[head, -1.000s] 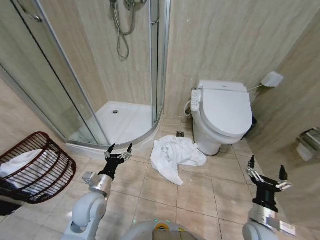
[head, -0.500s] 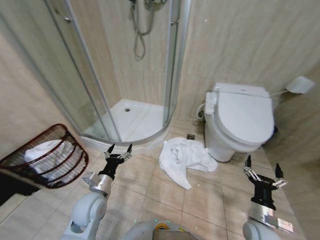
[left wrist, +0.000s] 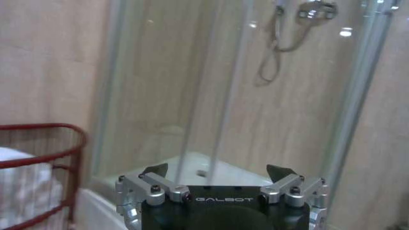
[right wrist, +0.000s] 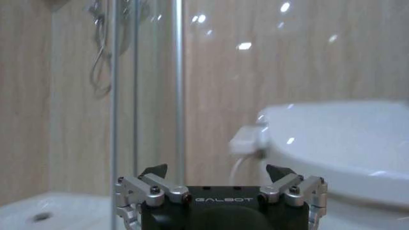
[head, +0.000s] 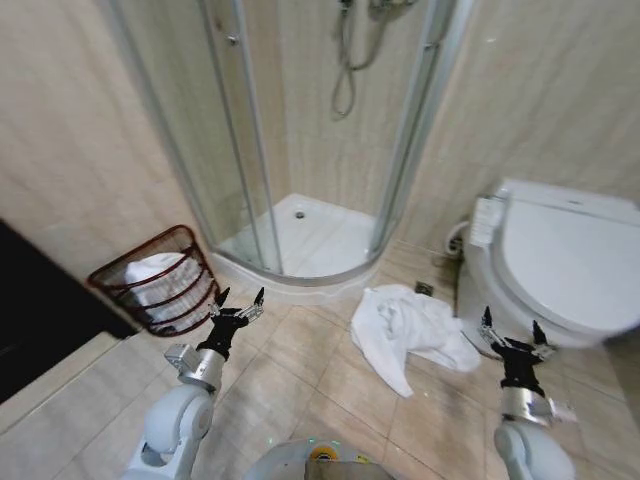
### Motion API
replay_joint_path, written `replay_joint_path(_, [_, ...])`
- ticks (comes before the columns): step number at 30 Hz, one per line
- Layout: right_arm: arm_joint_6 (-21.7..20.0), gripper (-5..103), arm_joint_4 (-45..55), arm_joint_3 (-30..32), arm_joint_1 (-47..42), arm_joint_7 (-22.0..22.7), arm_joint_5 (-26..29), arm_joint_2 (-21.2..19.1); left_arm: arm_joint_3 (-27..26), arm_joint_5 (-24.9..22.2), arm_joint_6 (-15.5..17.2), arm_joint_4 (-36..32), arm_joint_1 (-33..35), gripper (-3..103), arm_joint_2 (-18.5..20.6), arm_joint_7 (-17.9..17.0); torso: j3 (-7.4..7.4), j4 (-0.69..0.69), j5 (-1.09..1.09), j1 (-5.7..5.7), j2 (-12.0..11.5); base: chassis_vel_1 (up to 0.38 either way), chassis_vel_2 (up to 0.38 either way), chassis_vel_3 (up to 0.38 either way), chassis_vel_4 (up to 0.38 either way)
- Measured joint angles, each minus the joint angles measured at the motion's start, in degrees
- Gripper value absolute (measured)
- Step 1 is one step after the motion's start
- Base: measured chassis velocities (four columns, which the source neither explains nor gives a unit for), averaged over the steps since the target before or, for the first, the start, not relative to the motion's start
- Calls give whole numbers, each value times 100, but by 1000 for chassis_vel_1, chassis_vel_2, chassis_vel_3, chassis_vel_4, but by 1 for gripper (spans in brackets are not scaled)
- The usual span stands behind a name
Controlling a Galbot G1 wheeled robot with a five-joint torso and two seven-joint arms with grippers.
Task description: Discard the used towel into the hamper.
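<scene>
The task is barely begun: the towel point(head: 410, 332) lies crumpled on the tiled floor point(head: 300, 390), ungrasped, ahead of both grippers and between them, nearer the right one. The left gripper point(head: 238, 302) hangs with jaws apart and empty; the hamper point(head: 155, 282) sits just beyond and to its outer side, near the shower point(head: 310, 235) curb. The right gripper point(head: 512, 333) also holds its jaws apart, empty, with the toilet point(head: 570, 265) just past it. Picking up, carrying and dropping all remain.

The towel is soft white cloth, bunched and limp. The hamper is dark red wire, rounded, open-latticed, with white fabric already inside. Floor and walls are glossy beige tile; the shower has curved glass panels.
</scene>
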Motion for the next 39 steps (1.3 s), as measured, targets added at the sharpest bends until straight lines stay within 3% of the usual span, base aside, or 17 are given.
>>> replay_joint_path(11, [-536, 100, -1817, -453, 898, -399, 468, -622, 1, 0, 0, 0, -1, 100, 0, 0, 0, -5, 2, 0, 0, 45, 37, 36, 43])
replay_joint_path(17, [-740, 100, -3115, -1107, 1706, -705, 553, -915, 2, 0, 0, 0, 0, 100, 0, 0, 0, 1, 0, 0, 1, 0, 0, 0, 0])
replay_joint_path(23, [-889, 100, -4053, -1612, 2416, -809, 335, -817, 1, 0, 0, 0, -1, 100, 0, 0, 1, 2, 0, 0, 0, 0, 0, 0, 0])
replay_joint_path(29, [-888, 100, -4403, -1608, 2420, -822, 81, -789, 1, 0, 0, 0, -1, 100, 0, 0, 0, -4, -5, 0, 1, 0, 0, 0, 0])
replay_joint_path(39, [-543, 100, -5400, -1915, 2812, -906, -296, -757, 1, 0, 0, 0, -1, 100, 0, 0, 0, -1, -1, 0, 1, 0, 0, 0, 0])
